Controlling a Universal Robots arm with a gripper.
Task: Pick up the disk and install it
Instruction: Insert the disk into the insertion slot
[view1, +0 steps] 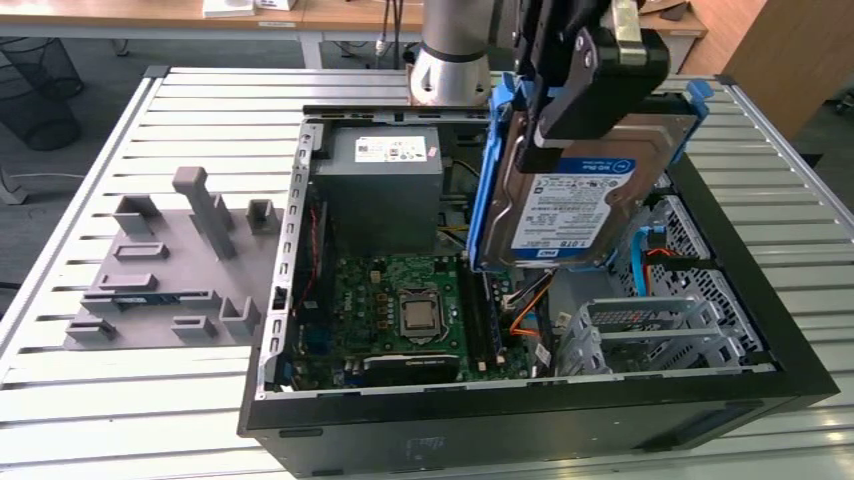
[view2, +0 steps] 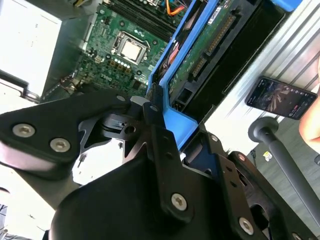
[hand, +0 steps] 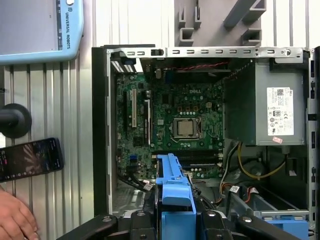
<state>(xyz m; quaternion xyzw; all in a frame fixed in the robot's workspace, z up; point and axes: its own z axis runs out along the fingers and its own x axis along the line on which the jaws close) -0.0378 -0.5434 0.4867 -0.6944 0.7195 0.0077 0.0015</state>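
Observation:
In the exterior view the disk (view1: 587, 205), a silver drive with a blue-and-white label and a blue plastic rail frame, hangs on edge above the open computer case (view1: 400, 420). My gripper (view1: 583, 105) is shut on its upper end. The disk hovers over the case's right half, above the metal drive cage (view1: 654, 325). In the second wrist view the black fingers (view2: 157, 145) clamp the blue frame (view2: 176, 120), and the drive's faces point sideways. The first wrist view looks past the blue rail (hand: 172, 182) onto the motherboard (hand: 182, 125).
A grey power supply (view1: 380, 185) fills the case's back corner. A grey plastic fixture (view1: 167, 265) lies on the slatted table on the exterior view's left. A phone (hand: 30, 159), a person's hand (hand: 15, 220) and a blue-edged pendant (hand: 35, 30) lie beside the case.

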